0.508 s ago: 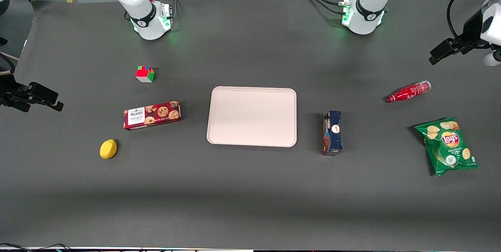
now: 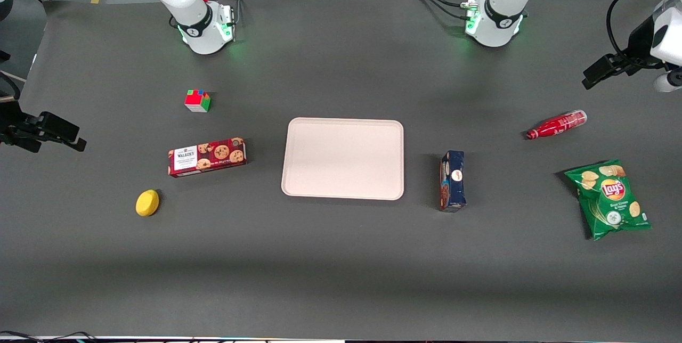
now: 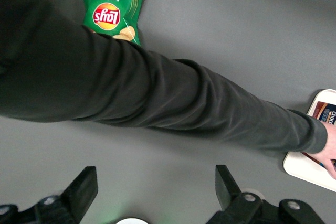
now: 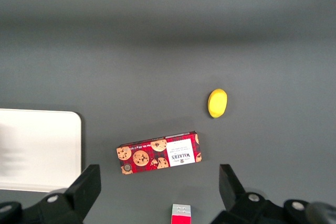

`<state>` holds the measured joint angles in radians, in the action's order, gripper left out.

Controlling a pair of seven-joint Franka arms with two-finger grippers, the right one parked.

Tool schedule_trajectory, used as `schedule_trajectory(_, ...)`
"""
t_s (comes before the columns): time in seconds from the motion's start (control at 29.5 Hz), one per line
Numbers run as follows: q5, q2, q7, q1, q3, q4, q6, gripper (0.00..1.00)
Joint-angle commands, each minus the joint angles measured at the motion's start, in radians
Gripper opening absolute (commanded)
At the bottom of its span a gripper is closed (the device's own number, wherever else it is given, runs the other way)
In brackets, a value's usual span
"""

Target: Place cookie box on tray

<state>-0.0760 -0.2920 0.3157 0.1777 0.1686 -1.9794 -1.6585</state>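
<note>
The navy-blue cookie box (image 2: pixel 453 180) lies flat on the table beside the pale pink tray (image 2: pixel 343 159), on the side toward the working arm's end. My left gripper (image 2: pixel 591 75) hangs above the table at that end, farther from the camera than the red bottle and well away from the box. It is open and empty in the left wrist view (image 3: pixel 156 174). In that view a dark-sleeved arm (image 3: pixel 157 87) stretches across the table. Its hand (image 3: pixel 329 150) rests at a printed carton (image 3: pixel 325 113) on a pale tray corner (image 3: pixel 307 165). I cannot tell which carton this is.
A green Lay's chip bag (image 2: pixel 607 199) and a red bottle (image 2: pixel 557 124) lie toward the working arm's end. A red tartan Walkers box (image 2: pixel 206 156), a yellow lemon (image 2: pixel 147 202) and a colour cube (image 2: pixel 197 100) lie toward the parked arm's end.
My left gripper has shifted very slightly. The cookie box, the tray and the other objects have not moved.
</note>
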Motion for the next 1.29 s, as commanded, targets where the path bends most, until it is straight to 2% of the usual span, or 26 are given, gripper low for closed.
schedule_trajectory(0.0,0.004,-0.004,-0.040,-0.001,-0.003,0.010,0.009,1.00)
schedule_trajectory(0.24,0.004,-0.006,-0.044,-0.001,-0.001,0.017,0.011,1.00)
schedule_trajectory(0.41,0.019,0.001,-0.191,-0.001,0.002,0.020,0.011,1.00)
schedule_trajectory(1.08,0.039,-0.006,-0.213,0.000,-0.017,0.022,0.019,1.00)
schedule_trajectory(1.25,0.084,0.026,-0.192,0.002,-0.073,0.154,0.109,1.00)
